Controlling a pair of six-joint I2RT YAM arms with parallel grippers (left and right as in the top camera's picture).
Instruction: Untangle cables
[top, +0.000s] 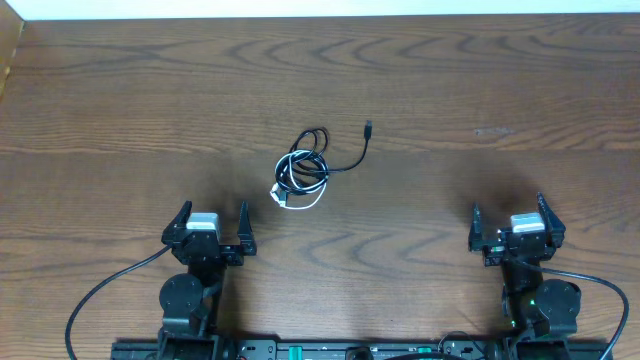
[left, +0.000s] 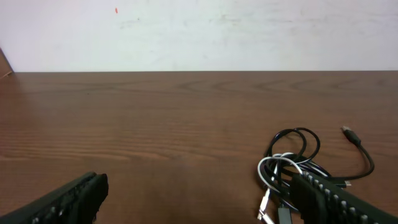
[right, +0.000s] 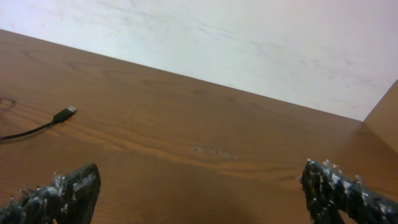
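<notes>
Plainly, cables (top: 303, 172) lie tangled ahead of the spread left claw (top: 213, 216); right claw (top: 508, 208) spread, well apart.

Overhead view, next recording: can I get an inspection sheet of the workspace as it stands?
Surface: brown wood-grain table.
Job's things: black cable and white cable looped together in one bundle mid-table; the black tail runs out to a plug lying free.
Clutter: nothing seen.
Hands: left hand and right hand both open, holding nothing, near the front edge, apart from the bundle.
Cables: thick arm wires trail from the arm bases.
Surroundings: pale wall beyond the far edge.
</notes>
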